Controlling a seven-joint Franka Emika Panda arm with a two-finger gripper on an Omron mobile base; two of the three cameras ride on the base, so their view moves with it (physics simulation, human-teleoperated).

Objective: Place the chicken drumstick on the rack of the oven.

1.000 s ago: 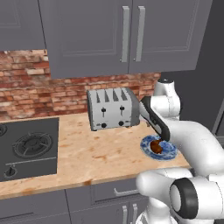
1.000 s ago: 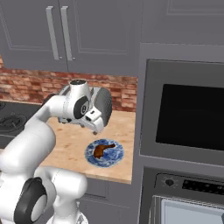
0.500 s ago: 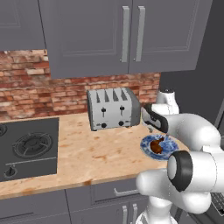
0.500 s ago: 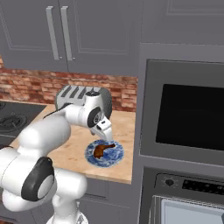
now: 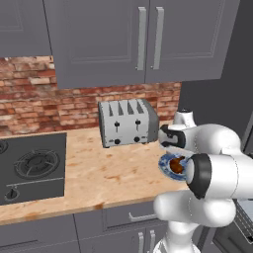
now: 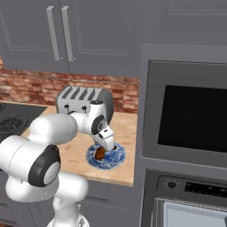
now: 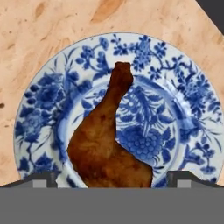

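Gripper (image 7: pixel 112 177) is held low over the blue plate (image 7: pixel 39 113), fingers spread wide either side of the chicken drumstick (image 7: pixel 105 148), nothing gripped. Drumstick is lying on the plate, thin bone end pointing away from the fingers. Finger spread is shown in the hand view; the oven (image 6: pixel 186 133) right of the plate is seen in the right base view, the toaster (image 5: pixel 127 122) behind the plate in the left. Versus 0.5 s ago, the hand is lower over the plate.

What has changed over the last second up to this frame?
The arm has swung down, bringing the pincer low over the drumstick, with a finger on each side of its meaty end; nothing is gripped yet. The drumstick, the plate and the toaster lie as before.
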